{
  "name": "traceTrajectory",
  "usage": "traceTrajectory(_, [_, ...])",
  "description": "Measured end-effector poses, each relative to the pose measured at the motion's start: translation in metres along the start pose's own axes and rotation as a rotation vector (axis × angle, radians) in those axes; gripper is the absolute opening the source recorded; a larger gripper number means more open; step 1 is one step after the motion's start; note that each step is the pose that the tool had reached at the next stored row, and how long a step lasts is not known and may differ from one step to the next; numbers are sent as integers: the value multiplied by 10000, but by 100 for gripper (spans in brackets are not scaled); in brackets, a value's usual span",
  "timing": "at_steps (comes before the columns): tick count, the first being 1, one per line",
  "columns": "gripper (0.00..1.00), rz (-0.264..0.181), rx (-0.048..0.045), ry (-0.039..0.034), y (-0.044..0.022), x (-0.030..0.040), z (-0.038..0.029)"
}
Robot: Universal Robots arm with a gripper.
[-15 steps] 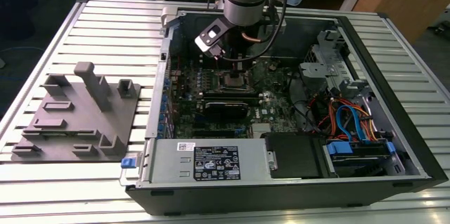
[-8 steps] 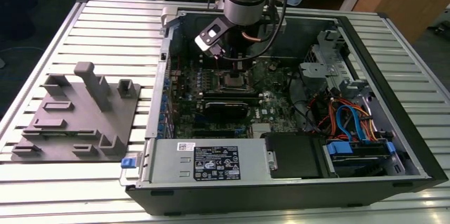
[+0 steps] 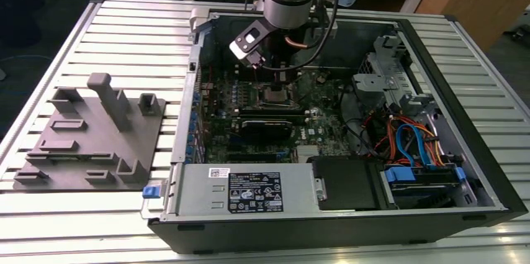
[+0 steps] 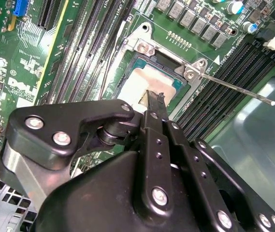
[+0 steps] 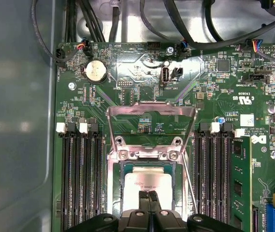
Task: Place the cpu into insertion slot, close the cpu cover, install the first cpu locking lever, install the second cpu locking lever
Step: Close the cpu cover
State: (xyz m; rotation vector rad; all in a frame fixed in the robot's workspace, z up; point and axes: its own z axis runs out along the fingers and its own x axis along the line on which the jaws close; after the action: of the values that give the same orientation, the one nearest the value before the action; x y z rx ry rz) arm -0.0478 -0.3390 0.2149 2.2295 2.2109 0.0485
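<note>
The gripper point(image 5: 149, 194) hung with its fingers pressed together, the tips straight above the cpu point(image 5: 144, 180), which lay flat in the insertion slot point(image 5: 113, 183). Whether they touched it was hard to tell. The cpu cover point(image 5: 151, 109) stood swung open beyond the slot's far edge.

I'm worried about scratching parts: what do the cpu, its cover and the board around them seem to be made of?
The cpu: probably a metal top, matte silvery-grey with a soft, dull sheen. The cpu cover: likely thin stamped steel, since it is bright and reflective with bent edges and a cut-out window. The circuit board: apparently a green lacquered laminate, slightly glossy, with fine traces and soldered parts.
</note>
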Motion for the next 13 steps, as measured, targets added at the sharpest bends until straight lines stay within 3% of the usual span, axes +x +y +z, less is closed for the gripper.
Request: traceTrajectory(13, [10, 0, 0, 0, 1, 1, -38])
